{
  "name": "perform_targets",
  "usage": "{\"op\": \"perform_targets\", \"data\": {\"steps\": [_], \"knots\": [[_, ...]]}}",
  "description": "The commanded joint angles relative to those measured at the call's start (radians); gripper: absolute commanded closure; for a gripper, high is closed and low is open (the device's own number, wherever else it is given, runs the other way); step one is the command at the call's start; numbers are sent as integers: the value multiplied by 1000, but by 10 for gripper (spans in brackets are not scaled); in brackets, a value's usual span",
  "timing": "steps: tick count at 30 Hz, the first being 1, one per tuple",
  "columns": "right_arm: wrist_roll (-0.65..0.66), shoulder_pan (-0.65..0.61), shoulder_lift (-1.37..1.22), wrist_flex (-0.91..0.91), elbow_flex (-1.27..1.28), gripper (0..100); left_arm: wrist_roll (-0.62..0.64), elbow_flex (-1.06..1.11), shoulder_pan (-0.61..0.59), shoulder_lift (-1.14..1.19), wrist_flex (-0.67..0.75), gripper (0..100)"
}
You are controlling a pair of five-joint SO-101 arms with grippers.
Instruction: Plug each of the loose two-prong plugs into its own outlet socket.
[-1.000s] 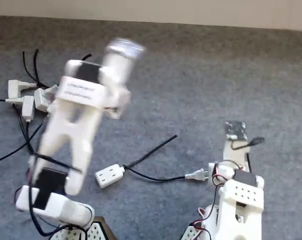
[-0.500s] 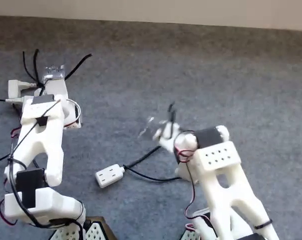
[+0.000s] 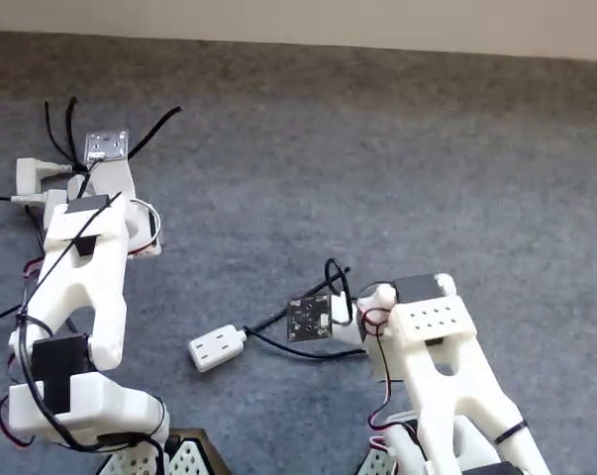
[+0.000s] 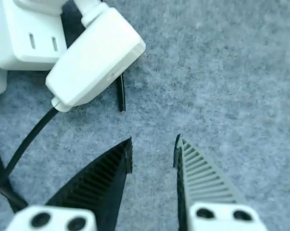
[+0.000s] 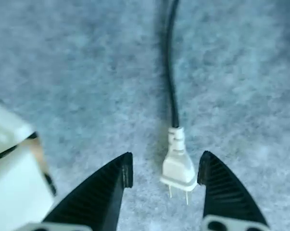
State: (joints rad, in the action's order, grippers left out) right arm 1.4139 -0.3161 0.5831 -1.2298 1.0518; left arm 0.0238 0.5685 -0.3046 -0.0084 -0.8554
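Observation:
My right gripper is open low over the grey carpet. A white two-prong plug lies between its fingers without touching them, and its black cord runs away from me. In the high view this gripper sits over the cord near the white outlet block. My left gripper is open and holds nothing. It hangs just short of a white plug body that lies against a white outlet socket with two slots. The high view shows the left gripper at the cluster of white plugs at far left.
Thin black cables fan out around the left cluster and trail toward the table's near side. A short black stub lies on the carpet beside the plug body. A white shape at the right wrist view's edge cannot be identified.
The left arm swung from mid-table to the plug cluster at far left and settled. The right arm moved left over the plug on the black cord.

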Motion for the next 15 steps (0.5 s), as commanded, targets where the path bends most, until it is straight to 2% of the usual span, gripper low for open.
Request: {"op": "perform_targets", "data": {"steps": [1,5,11,13,15], "knots": [[12,7,-10,150,59,823,0,1,-5,-30,12,838],[12,7,-12,232,114,885,0,1,-2,-30,12,838],[12,27,-2,274,150,908,0,1,22,-30,9,840],[-28,41,-2,272,145,993,0,1,22,-30,9,841],[-97,54,-2,272,143,981,0,2,24,-30,9,839]]}}
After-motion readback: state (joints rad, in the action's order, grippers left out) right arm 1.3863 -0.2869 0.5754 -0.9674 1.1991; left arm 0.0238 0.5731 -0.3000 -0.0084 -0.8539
